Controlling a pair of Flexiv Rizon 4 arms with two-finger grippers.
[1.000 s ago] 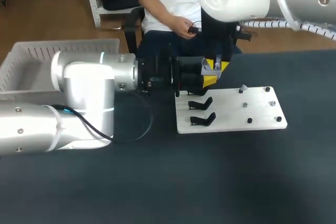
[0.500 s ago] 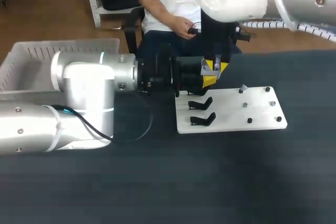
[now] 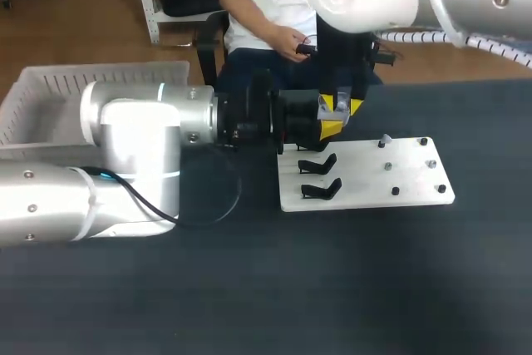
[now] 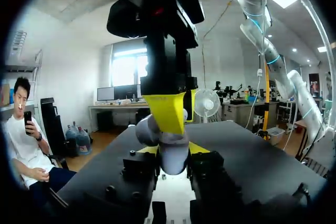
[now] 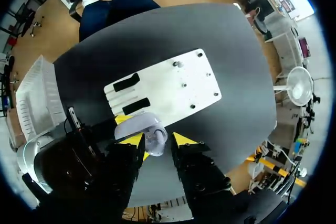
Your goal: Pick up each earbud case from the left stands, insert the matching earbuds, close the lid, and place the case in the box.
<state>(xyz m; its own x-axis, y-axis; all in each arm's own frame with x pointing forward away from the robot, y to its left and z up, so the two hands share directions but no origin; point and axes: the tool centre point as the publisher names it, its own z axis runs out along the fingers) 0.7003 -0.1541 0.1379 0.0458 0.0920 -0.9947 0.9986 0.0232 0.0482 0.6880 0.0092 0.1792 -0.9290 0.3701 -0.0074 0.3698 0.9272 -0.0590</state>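
Earbud case (image 4: pixel 174 157), smooth rounded pale shell, gripped in left claw (image 4: pixel 173 148)

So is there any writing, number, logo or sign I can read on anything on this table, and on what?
None can be read. The white board, its black stands, the pale case and the white basket show no writing, numbers or signs in any view.

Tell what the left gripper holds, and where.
The left gripper holds the earbud case, clamped across the two sides of its body.
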